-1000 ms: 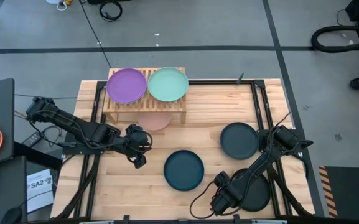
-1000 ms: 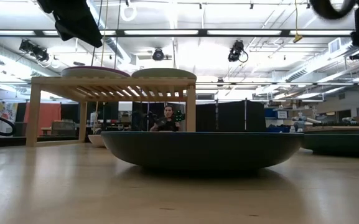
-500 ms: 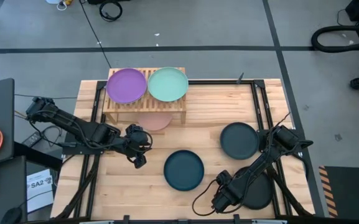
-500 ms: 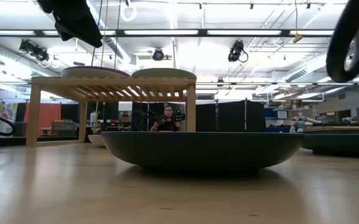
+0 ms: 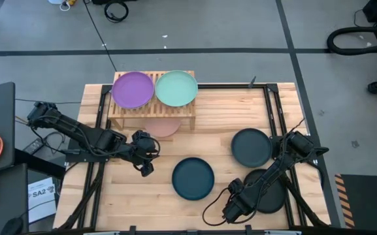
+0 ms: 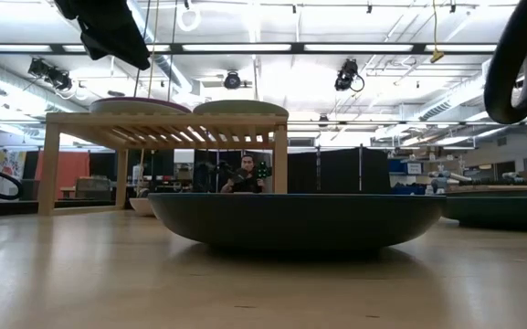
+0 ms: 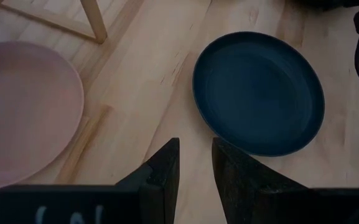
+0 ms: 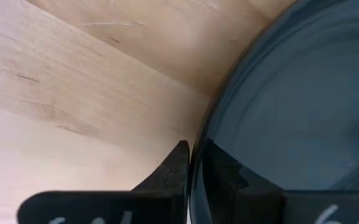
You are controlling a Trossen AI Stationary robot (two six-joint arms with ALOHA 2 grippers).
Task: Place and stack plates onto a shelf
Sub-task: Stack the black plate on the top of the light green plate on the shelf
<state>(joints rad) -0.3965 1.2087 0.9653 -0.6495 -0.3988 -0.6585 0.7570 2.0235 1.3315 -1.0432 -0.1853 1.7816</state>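
Black plate flat, rim in right claw.

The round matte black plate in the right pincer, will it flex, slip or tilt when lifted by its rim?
The round matte black plate looks rigid, so probably no flex. The right pincer pinches only its thin rim, so it may hang tilted. Its matte surface likely limits slipping.

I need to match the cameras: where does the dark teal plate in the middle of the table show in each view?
High view: dark teal plate, front centre of the table.
Low view: fills the middle foreground.
Left wrist view: ahead of the left gripper, at.
Right wrist view: not identifiable.
Shared landmark: the shelf, behind it in the low view.
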